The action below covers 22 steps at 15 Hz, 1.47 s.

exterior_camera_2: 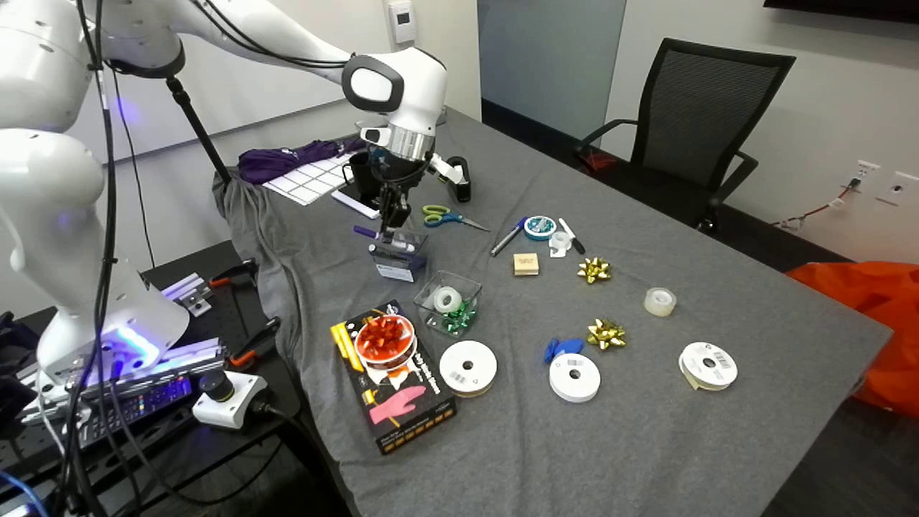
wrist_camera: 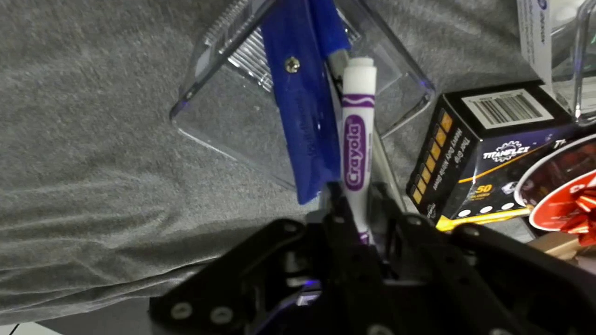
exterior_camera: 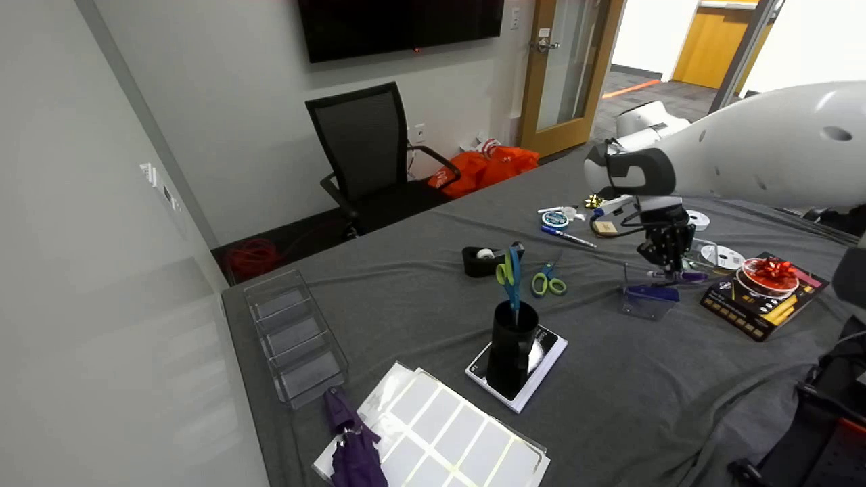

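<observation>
The black, jointed gripper [wrist_camera: 357, 200] pinches a slim white cylindrical marker [wrist_camera: 358, 135], banded in purple, above a clear, hard-edged plastic box [wrist_camera: 233, 114]. Inside the box sits a smooth blue tool [wrist_camera: 302, 111] with a round metal screw [wrist_camera: 292, 64], and rumpled matte grey cloth [wrist_camera: 93, 163] spreads underneath

Marker [wrist_camera: 356, 149] in gripper [wrist_camera: 357, 204]: white, purple label, wavy purple band; gripper black; flat item [wrist_camera: 302, 107] just ahead of it solid blue; box [wrist_camera: 484, 149] beside it black, orange squares; bow [wrist_camera: 584, 217] beyond red; cloth [wrist_camera: 116, 163] beneath grey
</observation>
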### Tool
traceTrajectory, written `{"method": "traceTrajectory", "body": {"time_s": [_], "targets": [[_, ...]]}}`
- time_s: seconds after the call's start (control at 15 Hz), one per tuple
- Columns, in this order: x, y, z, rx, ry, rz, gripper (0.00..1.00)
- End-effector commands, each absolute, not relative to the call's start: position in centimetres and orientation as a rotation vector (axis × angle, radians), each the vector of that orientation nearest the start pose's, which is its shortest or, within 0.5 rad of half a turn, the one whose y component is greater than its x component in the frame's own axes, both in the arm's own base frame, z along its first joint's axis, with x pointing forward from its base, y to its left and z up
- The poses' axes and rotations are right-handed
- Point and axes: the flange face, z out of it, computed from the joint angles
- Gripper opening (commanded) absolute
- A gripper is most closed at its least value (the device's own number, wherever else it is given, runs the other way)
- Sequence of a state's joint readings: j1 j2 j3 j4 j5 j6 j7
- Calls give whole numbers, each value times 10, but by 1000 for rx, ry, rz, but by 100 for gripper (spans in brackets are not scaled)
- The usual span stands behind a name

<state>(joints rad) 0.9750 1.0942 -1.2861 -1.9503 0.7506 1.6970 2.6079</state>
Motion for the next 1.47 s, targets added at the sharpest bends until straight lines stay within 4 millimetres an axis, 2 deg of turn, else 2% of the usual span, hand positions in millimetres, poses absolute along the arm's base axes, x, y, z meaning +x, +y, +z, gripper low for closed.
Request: {"method": "traceTrajectory", "body": {"time_s": [0.0, 0.07, 0.33, 0.6, 0.93, 1.13, 1.4], "targets": [[551, -93, 209, 384, 3626, -348, 42], [553, -94, 208, 395, 3623, -358, 44], [559, -92, 211, 417, 3607, -331, 71], [566, -85, 231, 328, 3516, -183, 98], [577, -82, 269, 209, 3350, -45, 100], [581, -88, 289, 141, 3226, 47, 100], [583, -93, 304, 54, 3084, 147, 100]]}}
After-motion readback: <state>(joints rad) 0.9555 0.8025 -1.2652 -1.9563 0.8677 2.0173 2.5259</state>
